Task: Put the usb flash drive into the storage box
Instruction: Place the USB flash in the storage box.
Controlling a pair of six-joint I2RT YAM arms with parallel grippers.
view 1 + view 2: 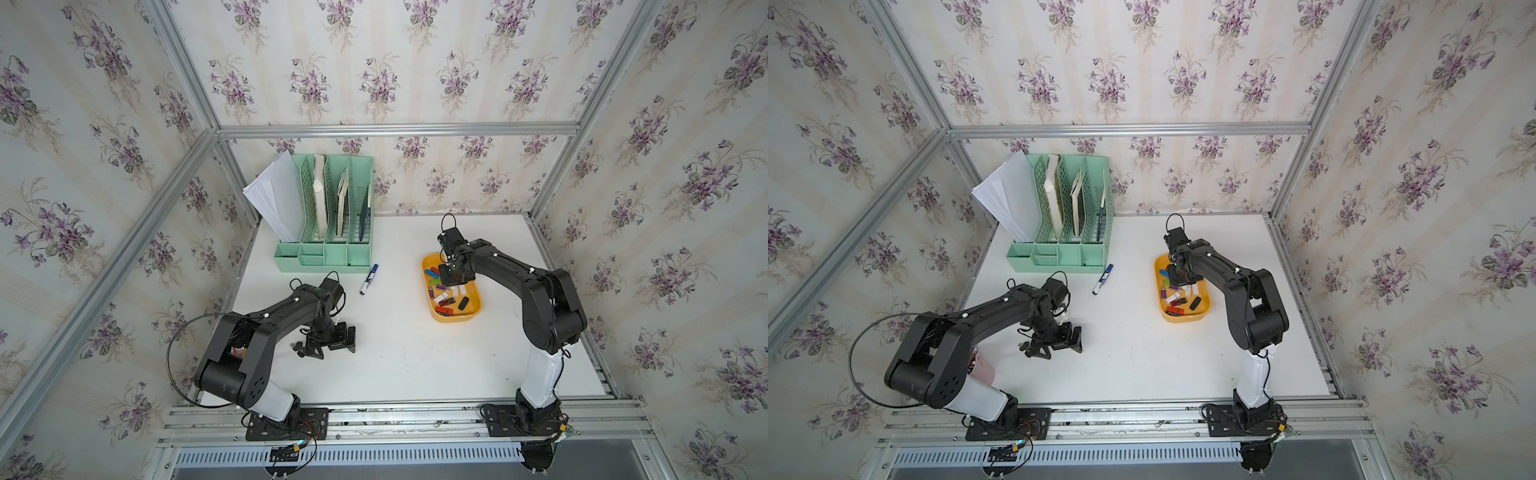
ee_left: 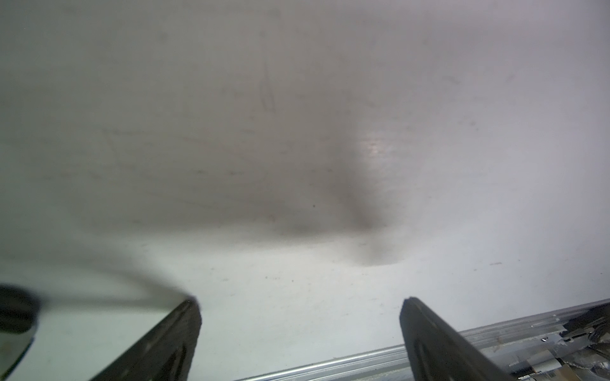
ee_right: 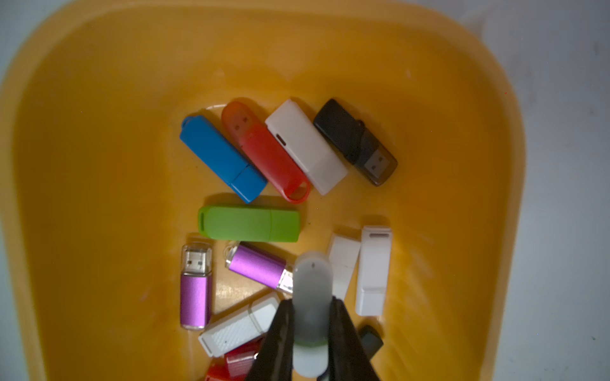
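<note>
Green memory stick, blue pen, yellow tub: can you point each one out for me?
green flash drive (image 3: 249,224), right wrist view, middle of its body.
blue marker (image 1: 368,279), in a top view, middle of its barrel.
storage box (image 1: 455,318), in a top view, its near rim.

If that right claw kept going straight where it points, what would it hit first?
Likely the purple drive lying in the storage box, struck by the whitish flash drive that the right gripper holds; depth is unclear.
</note>
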